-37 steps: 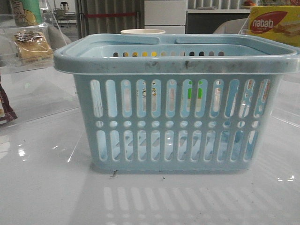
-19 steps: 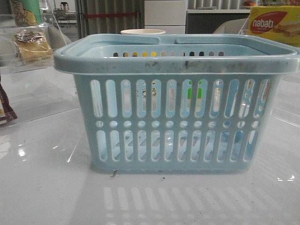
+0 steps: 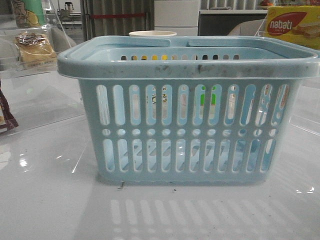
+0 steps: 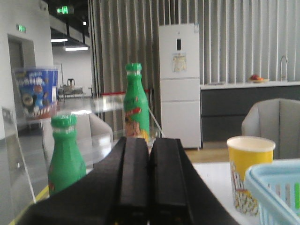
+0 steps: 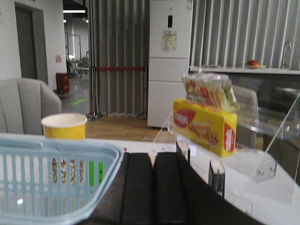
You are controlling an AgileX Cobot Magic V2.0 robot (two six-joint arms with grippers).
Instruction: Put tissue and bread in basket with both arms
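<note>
You've got the large light-blue slotted plastic basket (image 3: 187, 107) sitting upright mid-counter, right in front of the front cam, handles folded down on its scuffed rim. The glossy white counter (image 3: 50, 200) reflects its slots. Nothing can be made out inside it from here; only bits of colour show thru the slots.

The golden-brown bread in clear crinkly wrapper (image 3: 34, 49) is far left in front view, on a clear acrylic shelf (image 3: 20, 70), well apart from the basket. A maroon-brown packet (image 3: 6, 117) pokes in at the left edge, lower down. Black tissue pack: can't find it in any view.

Behind the basket a yellow paper cup w/ white rim (image 3: 152, 34) peeks over the rim; same cup shows in both wrist views, near the basket's edge. Yellow "nabati" box (image 3: 292, 26) sits far right on another clear stand; right wrist cam shows a crinkly snack bag (image 5: 211, 91) on top of it.

Left hand (image 4: 149, 178): black fingers pressed together, nothing between them. Two green bottles (image 4: 65, 157) stand beyond it, one near, one farther back. Right hand (image 5: 152, 187): fingers also together, holding nothing, just beside the basket's corner. Neither hand is visible in the front view.
</note>
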